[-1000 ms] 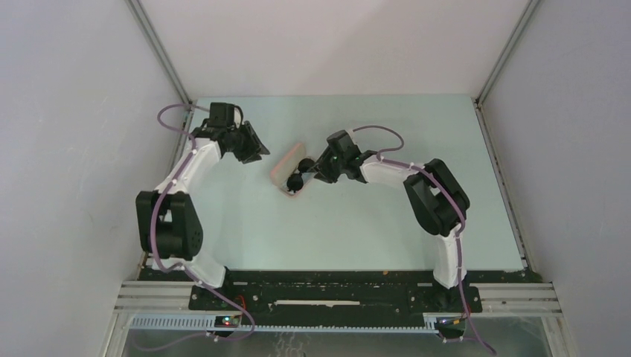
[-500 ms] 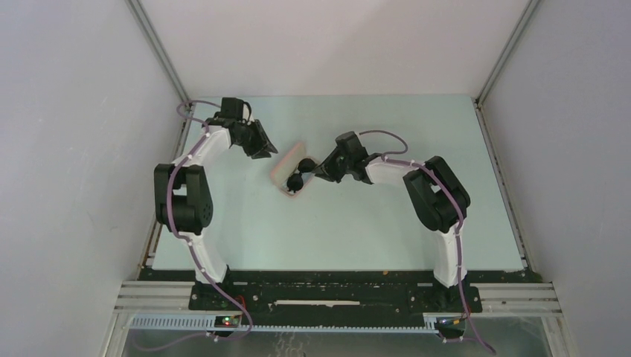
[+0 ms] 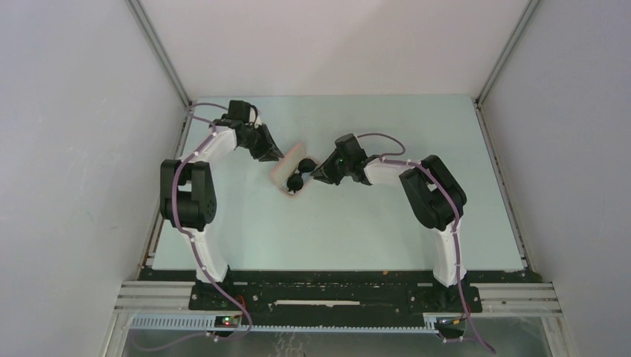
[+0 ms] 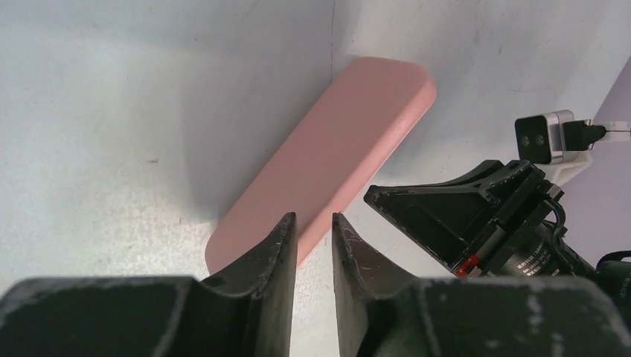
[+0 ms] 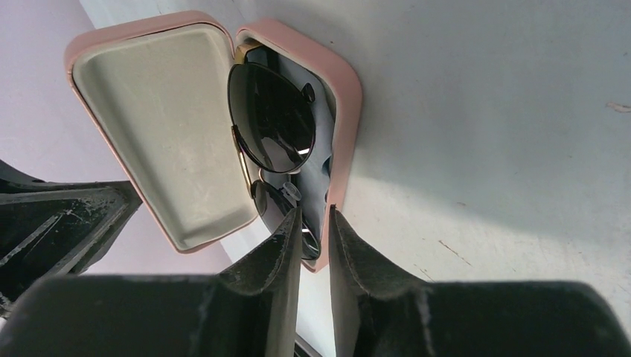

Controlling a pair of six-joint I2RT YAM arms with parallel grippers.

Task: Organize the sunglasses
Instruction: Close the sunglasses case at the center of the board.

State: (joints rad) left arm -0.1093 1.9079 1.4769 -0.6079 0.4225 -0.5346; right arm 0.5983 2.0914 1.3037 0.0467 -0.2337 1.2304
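The salmon-pink case (image 3: 283,172) lies open at mid-table. The black sunglasses (image 5: 271,119) lie folded in its base (image 5: 347,97) on a grey-blue cloth (image 5: 318,160); they also show in the top view (image 3: 300,171). The lid (image 5: 164,126) stands up on the left. My right gripper (image 5: 313,213) is at the base's near end, one finger inside over a lens and one outside, with the pink wall between the narrow jaws. My left gripper (image 4: 314,220) is nearly shut and empty, its tips just behind the lid's pink back (image 4: 335,141).
The right gripper's black body (image 4: 461,216) faces the left wrist camera from beyond the case. White walls close in the table (image 3: 387,223) on three sides. The left arm reaches along the left wall (image 3: 201,149).
My left gripper has moved a little to the right, up to the back of the case's lid. The right gripper, case and sunglasses have stayed put.
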